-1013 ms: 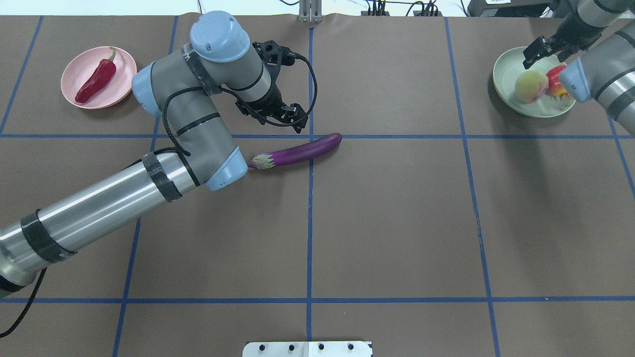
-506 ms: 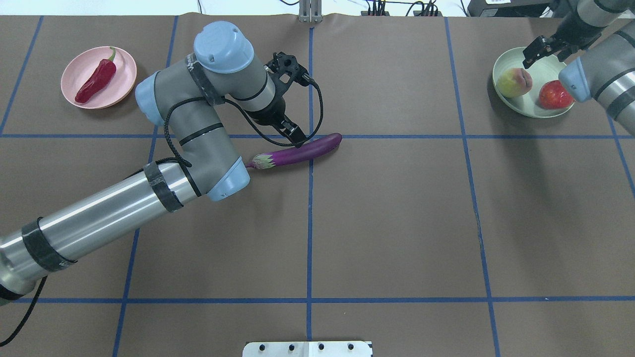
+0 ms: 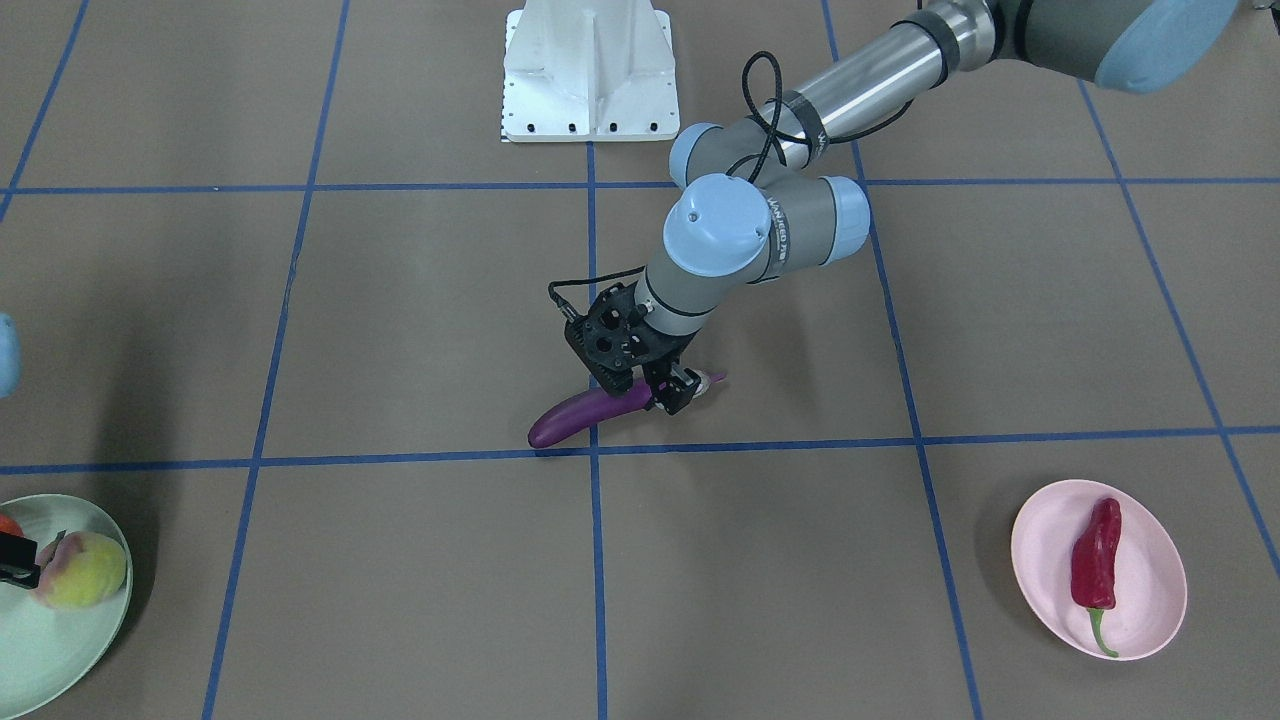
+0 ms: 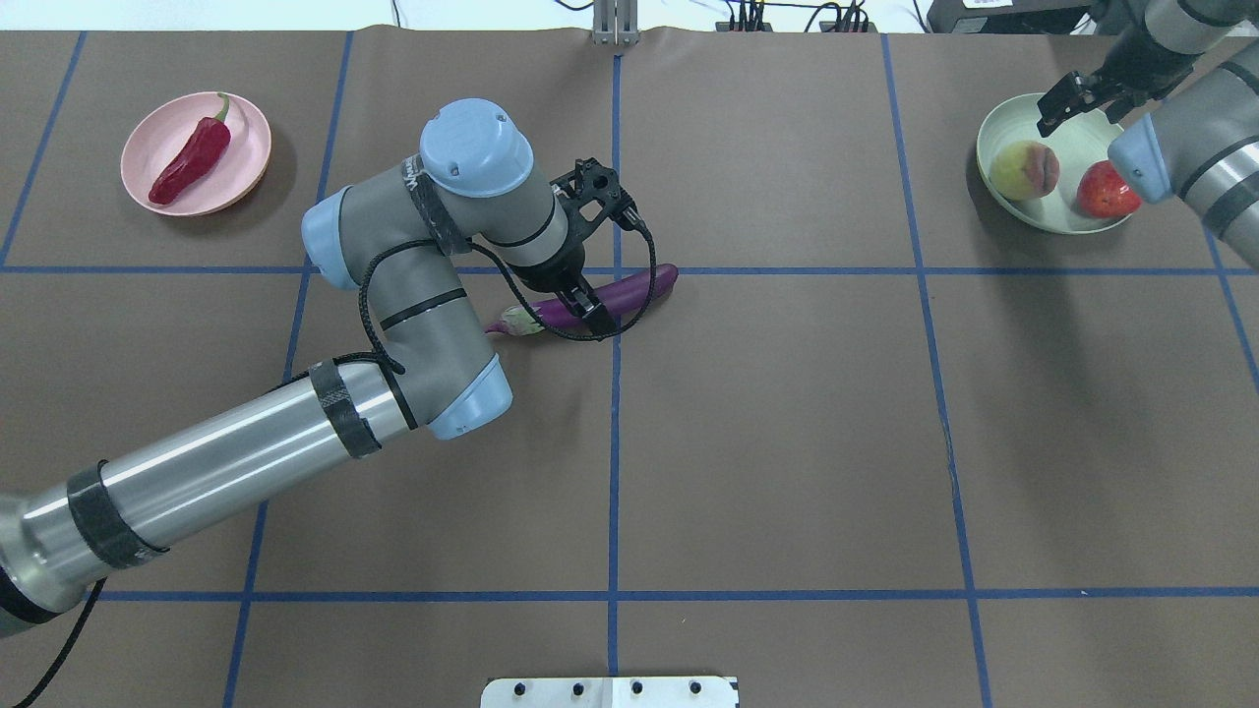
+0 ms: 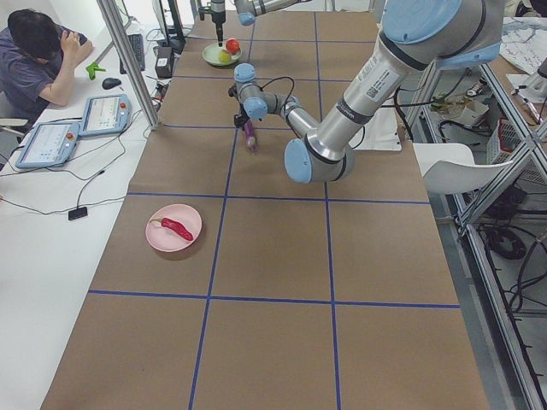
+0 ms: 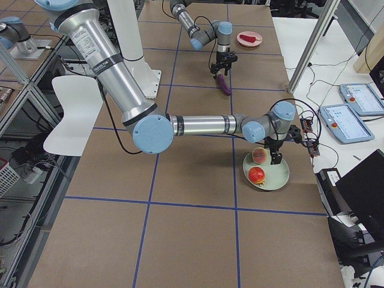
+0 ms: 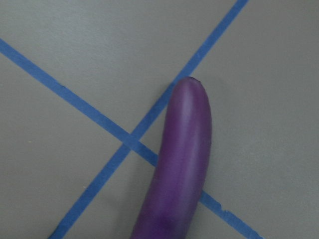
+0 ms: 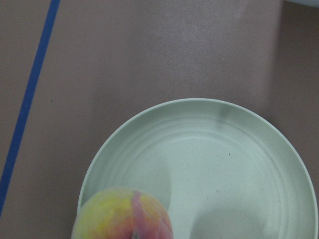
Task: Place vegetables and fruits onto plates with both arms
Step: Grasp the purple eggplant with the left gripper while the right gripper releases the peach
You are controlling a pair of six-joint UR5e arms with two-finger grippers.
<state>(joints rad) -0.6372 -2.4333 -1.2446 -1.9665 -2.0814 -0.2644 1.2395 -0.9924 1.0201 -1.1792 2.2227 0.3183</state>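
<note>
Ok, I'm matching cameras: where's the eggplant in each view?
Front-facing: eggplant near centre.
Overhead: eggplant upper middle.
Exterior left: eggplant upper, left of centre.
Exterior right: eggplant upper, right of middle.
Left wrist: eggplant bottom centre, close-up.
Right wrist: not in view.
Shared landmark: the blue tape crossing beside it.

Beneath the black left gripper (image 3: 648, 390), the eggplant (image 3: 565, 418) is glossy purple with a pale cap. Below the black right gripper (image 4: 1060, 110), a mint plate (image 4: 1052, 211) holds a yellow-green, pink-blushed peach (image 4: 1024, 170) and a red fruit (image 4: 1102, 190). The table (image 4: 787, 442) is brown with a blue-taped grid.
</note>
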